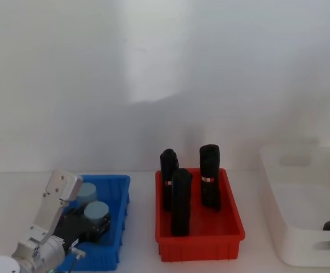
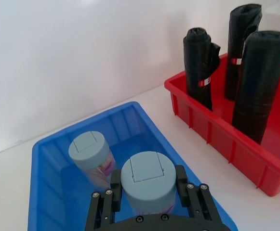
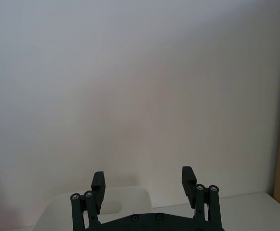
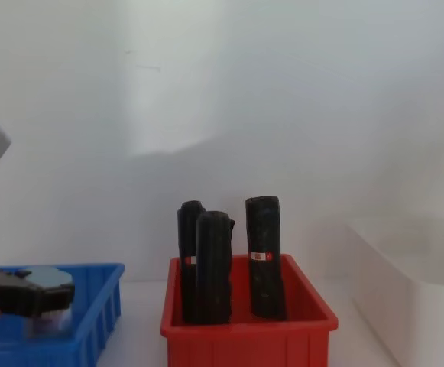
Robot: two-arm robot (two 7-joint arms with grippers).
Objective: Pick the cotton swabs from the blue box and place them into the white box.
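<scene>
Right now, your left hand (image 2: 148, 172) is reaching down into the blue box (image 2: 48, 197) at the left end of the table (image 1: 142, 253). Its two fingers (image 2: 115, 183) are pressing on either side of a jar of cotton swabs (image 2: 147, 187), so it is holding that jar in a narrow grip around the clear body, just under the pale blue cap. The jar is standing upright in the nearer part of the box, and you cannot tell whether its base is touching the box floor. A second jar (image 2: 89, 150) is standing just behind it in the same box, close to the held one but outside the grip. The red box (image 2: 217, 139) is sitting just beside the blue box on its right, and three black rolls (image 2: 260, 82) are standing upright in it. The white box (image 1: 301, 242) is sitting further right, a little apart from the red box. Your right hand (image 3: 143, 174) is hanging over the near right part of the white box with its fingers spread wide, and it is gripping nothing.
</scene>
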